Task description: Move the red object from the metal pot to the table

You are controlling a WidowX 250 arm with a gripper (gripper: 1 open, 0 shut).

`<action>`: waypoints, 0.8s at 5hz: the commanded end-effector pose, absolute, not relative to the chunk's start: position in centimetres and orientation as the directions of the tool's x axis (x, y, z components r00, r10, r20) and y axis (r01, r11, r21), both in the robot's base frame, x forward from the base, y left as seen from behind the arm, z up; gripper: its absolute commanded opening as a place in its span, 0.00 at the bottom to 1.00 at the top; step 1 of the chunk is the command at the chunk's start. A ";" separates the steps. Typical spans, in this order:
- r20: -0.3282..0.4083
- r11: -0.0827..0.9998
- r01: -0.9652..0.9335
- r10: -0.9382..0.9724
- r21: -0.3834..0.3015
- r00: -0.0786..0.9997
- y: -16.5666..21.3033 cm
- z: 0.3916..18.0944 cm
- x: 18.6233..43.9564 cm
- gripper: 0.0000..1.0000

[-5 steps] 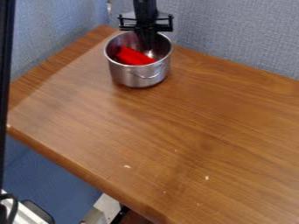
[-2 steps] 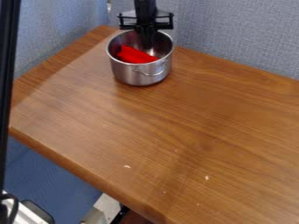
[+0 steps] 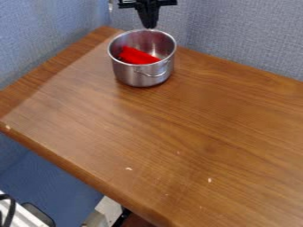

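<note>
The red object (image 3: 137,55) lies inside the metal pot (image 3: 147,74), which stands near the back left corner of the brown wooden table (image 3: 178,133). My gripper (image 3: 149,22) hangs above the pot's far rim at the top edge of the view, pointing down. Its dark fingers are drawn together with nothing visible between them. The upper part of the gripper is cut off by the frame.
A blue-grey wall (image 3: 236,35) runs close behind the pot. The table's left and front edges (image 3: 59,164) drop off to the floor, where a white object (image 3: 110,211) shows at the bottom.
My gripper has lifted straight up out of the pot. The red object stayed in the pot. A dark vertical bar at the left edge is gone from view.
</note>
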State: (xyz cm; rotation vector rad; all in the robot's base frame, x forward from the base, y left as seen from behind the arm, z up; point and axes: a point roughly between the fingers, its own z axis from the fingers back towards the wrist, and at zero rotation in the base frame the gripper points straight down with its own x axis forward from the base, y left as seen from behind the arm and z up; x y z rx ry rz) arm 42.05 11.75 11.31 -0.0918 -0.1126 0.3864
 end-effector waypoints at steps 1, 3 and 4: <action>0.237 0.953 -0.286 0.303 -0.102 0.923 11.3 17.9 42.2 0.00; 0.194 0.937 -0.343 0.350 -0.070 0.917 12.1 15.9 42.2 1.00; 0.165 0.939 -0.343 0.344 -0.040 0.924 12.0 14.5 41.7 1.00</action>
